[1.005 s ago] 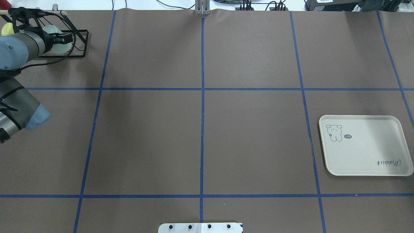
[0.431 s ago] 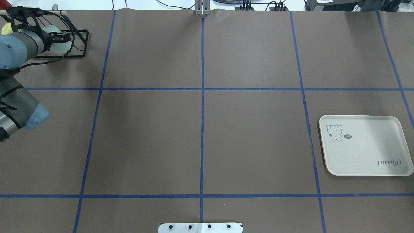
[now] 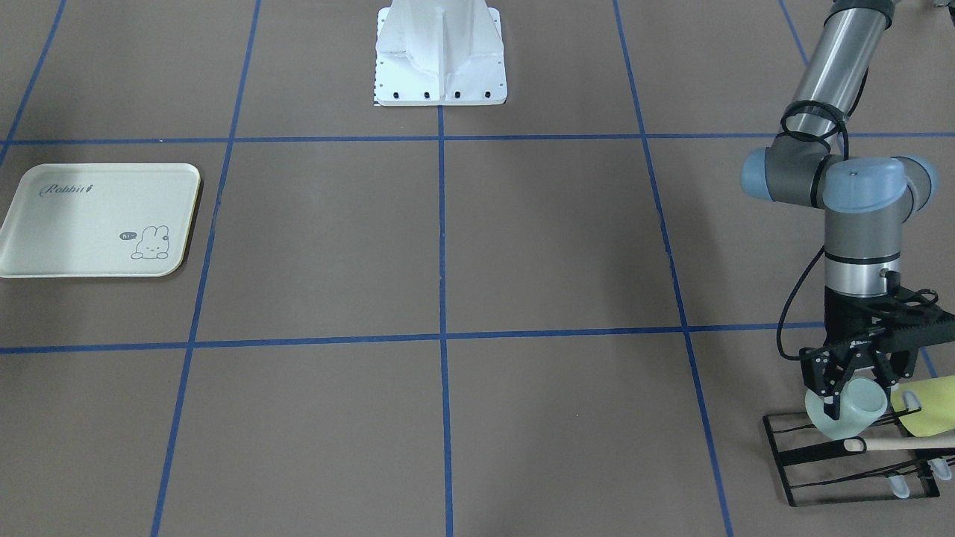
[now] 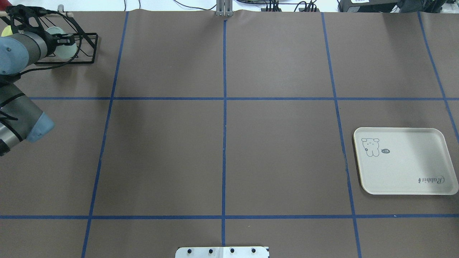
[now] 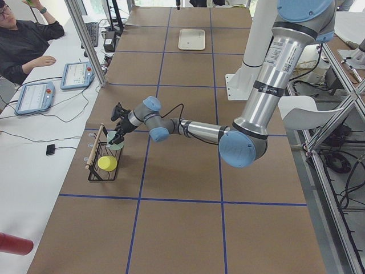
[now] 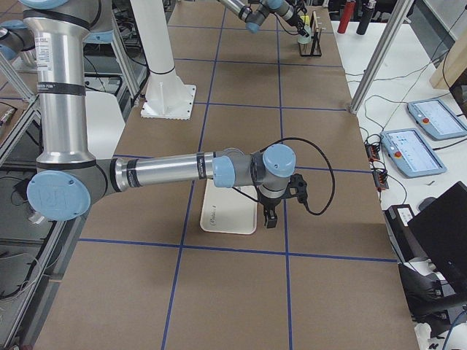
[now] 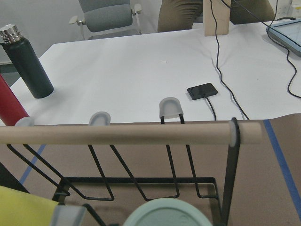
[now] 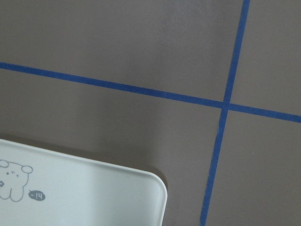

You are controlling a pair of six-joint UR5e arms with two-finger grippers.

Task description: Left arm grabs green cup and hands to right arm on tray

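The green cup (image 3: 847, 414) sits tilted at the black wire rack (image 3: 821, 462) at the table's far left corner; it also shows in the overhead view (image 4: 64, 48) and at the bottom of the left wrist view (image 7: 164, 214). My left gripper (image 3: 850, 388) is shut on the green cup, with its fingers at the cup's wall. The cream tray (image 4: 405, 161) lies empty on the right side. My right gripper (image 6: 268, 217) hangs above the tray's edge (image 6: 226, 215); it is open.
A yellow-green cup (image 3: 929, 406) hangs on the same rack beside the green one. A wooden dowel (image 7: 127, 133) runs across the top of the rack. An operator (image 5: 25, 43) sits at a white side table beyond the rack.
My left gripper has barely moved, but it has closed on the green cup. The tray has not moved.
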